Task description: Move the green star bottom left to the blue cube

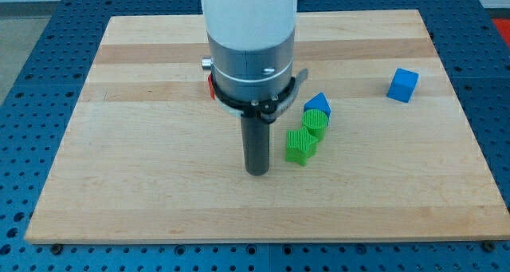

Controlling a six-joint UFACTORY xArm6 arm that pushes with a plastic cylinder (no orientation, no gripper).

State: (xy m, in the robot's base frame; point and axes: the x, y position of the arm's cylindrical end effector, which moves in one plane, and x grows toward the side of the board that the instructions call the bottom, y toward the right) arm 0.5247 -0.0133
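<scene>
My tip [256, 172] just left of the green star [300, 145] (blue cube [403, 85] far right).

green star [300, 145] mid-board, blue cube [403, 85] far upper right

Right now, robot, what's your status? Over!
My tip down on the board, just left of the green star. Star touching a green round block. Blue cube far upper right.

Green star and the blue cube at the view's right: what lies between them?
In the camera view, the green cylinder lies between the green star and the blue cube, right beside the star, with bare board beyond it.
</scene>
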